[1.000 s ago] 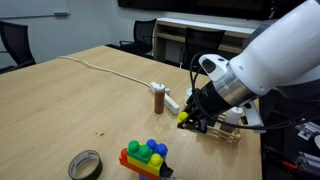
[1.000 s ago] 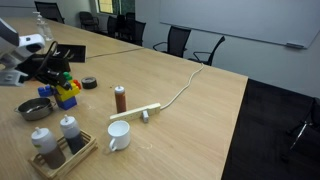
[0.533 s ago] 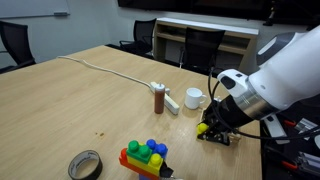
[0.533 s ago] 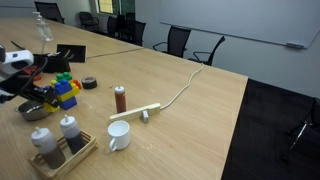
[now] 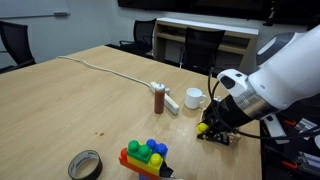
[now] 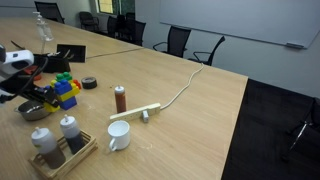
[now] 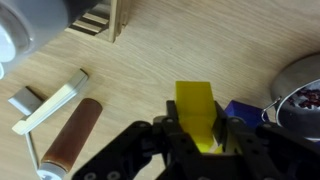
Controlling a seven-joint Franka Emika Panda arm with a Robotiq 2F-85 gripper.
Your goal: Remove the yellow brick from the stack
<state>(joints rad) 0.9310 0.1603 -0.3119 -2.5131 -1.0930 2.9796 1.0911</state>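
My gripper [image 7: 197, 128] is shut on the yellow brick [image 7: 195, 104], which stands up between the black jaws in the wrist view. In an exterior view the gripper [image 5: 209, 129] holds the yellow brick [image 5: 202, 128] low over the table, well away from the stack [image 5: 143, 156]. The stack has a blue base with green and blue studded bricks on top, and some yellow still shows in it. It also shows in the other exterior view [image 6: 65, 89], close beside the gripper [image 6: 37, 97]. A blue brick [image 7: 243, 110] lies just beside the jaws.
A tape roll [image 5: 85, 164] lies near the stack. A brown bottle [image 5: 159, 98], a white mug [image 5: 194, 98] and a white cable with its adapter [image 5: 168, 101] stand mid-table. A metal bowl [image 6: 35, 109] and a wooden tray with shakers [image 6: 62, 146] are near the gripper.
Since one second ago the arm has swung away from the stack and lower, with the yellow brick in the jaws. Over the last half second nothing has moved.
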